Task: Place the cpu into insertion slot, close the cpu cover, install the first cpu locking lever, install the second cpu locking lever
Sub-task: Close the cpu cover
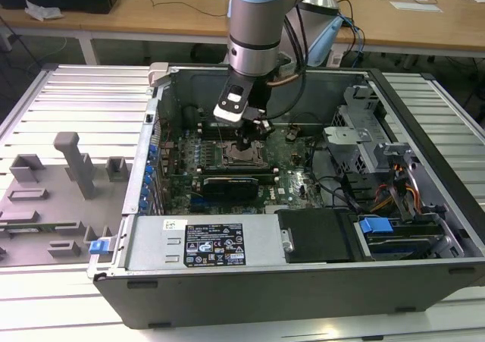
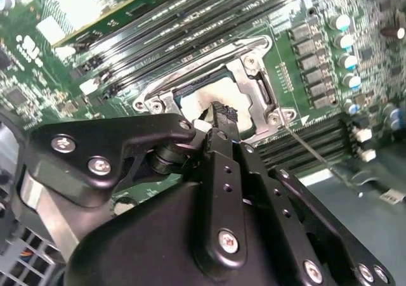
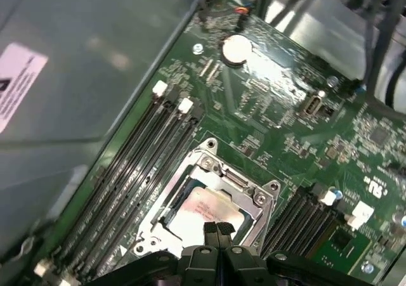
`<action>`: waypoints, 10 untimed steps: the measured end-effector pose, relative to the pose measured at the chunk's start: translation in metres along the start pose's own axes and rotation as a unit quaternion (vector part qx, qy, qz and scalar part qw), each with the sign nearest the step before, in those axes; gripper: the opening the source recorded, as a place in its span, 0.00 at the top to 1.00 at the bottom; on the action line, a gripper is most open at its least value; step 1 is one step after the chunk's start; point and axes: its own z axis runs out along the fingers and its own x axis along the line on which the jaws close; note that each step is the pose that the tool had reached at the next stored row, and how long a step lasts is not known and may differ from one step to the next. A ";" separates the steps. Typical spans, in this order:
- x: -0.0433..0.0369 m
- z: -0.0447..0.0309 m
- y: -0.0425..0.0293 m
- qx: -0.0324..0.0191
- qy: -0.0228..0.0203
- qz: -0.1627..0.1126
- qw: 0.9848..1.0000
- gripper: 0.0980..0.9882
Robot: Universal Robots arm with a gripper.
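The insertion slot (image 1: 241,157) sits on the green board inside the open computer case. In both wrist views the pale cpu (image 3: 193,210) (image 2: 195,99) lies in it. The silver cpu cover (image 3: 223,175) (image 2: 255,83) looks laid flat around the chip, which shows through its window. My gripper (image 3: 218,227) (image 2: 222,112) (image 1: 246,139) is shut with nothing visible between its fingers, and its tips hang right over the cpu near one edge of the window. A thin metal rod (image 2: 314,153) runs out from a corner of the socket across the memory slots.
Long memory slots (image 3: 149,165) flank the socket on both sides. A black card (image 1: 231,184) lies across the board nearer the camera in the exterior view. Case walls (image 1: 155,130), cables and a drive cage (image 1: 364,141) ring the board. A grey fixture tray (image 1: 53,198) stands outside, on the exterior view's left.
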 end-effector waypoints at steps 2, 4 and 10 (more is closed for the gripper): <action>0.0000 0.0000 0.0000 0.000 -0.001 -0.024 1.000 0.99; 0.0000 0.0001 0.0000 0.001 -0.001 -0.047 0.999 0.99; 0.0000 0.0002 0.0000 0.001 -0.003 -0.120 0.993 0.99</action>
